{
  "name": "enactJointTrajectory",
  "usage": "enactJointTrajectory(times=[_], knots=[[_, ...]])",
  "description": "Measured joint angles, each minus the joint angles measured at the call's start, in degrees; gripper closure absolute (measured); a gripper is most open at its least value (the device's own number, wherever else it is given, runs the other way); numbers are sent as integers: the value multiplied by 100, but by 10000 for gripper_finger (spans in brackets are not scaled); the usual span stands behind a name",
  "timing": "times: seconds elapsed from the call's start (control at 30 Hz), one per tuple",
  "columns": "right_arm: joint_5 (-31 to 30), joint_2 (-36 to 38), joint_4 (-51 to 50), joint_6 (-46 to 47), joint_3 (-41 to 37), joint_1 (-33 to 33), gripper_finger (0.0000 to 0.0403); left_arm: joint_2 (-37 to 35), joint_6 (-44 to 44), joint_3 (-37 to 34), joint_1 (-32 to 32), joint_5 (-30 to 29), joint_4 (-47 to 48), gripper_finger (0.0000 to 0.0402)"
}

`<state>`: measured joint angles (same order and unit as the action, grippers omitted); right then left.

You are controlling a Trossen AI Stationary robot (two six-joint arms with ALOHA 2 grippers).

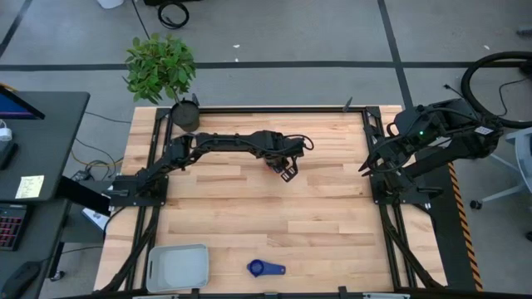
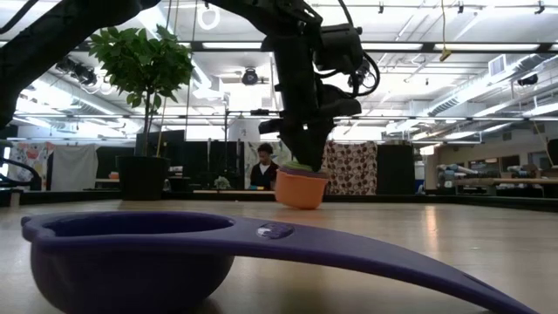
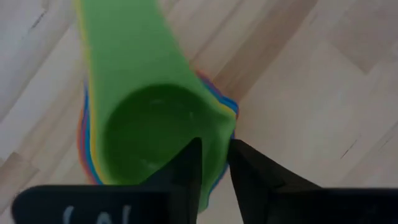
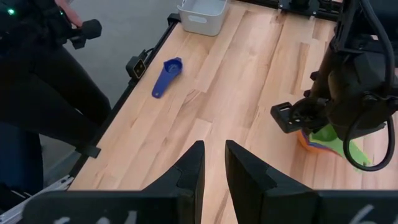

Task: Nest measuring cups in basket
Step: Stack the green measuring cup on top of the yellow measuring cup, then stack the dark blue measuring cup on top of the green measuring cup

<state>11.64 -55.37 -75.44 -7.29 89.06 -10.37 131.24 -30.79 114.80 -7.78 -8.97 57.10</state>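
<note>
Left gripper [image 3: 214,163] opens around the smooth green cup's [image 3: 149,124] thin rim, atop nested round cups. Right gripper [image 4: 213,163] jaws slightly apart, empty.

One basket [image 1: 177,267], one plant [image 1: 160,66], two arms [image 1: 224,146]

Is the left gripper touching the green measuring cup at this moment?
Touching. The left wrist view shows the left gripper with its fingers straddling the rim of the green measuring cup, one finger inside the bowl and one outside against the wall.
</note>
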Motion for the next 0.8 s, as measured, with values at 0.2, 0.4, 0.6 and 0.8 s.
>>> enactJointTrajectory(times=[0.2,0.4,0.6,0.8], knots=[[0,0,3,0,0,0,335,-15,43,137,-26,26,87,305],[0,0,39,0,0,-1,335,-28,70,445,-97,28,266,305],[-2,0,42,0,0,0,335,-38,424,1038,-205,794,1111,304],[-4,0,39,183,0,0,335,-50,716,1855,-210,1809,2313,304]])
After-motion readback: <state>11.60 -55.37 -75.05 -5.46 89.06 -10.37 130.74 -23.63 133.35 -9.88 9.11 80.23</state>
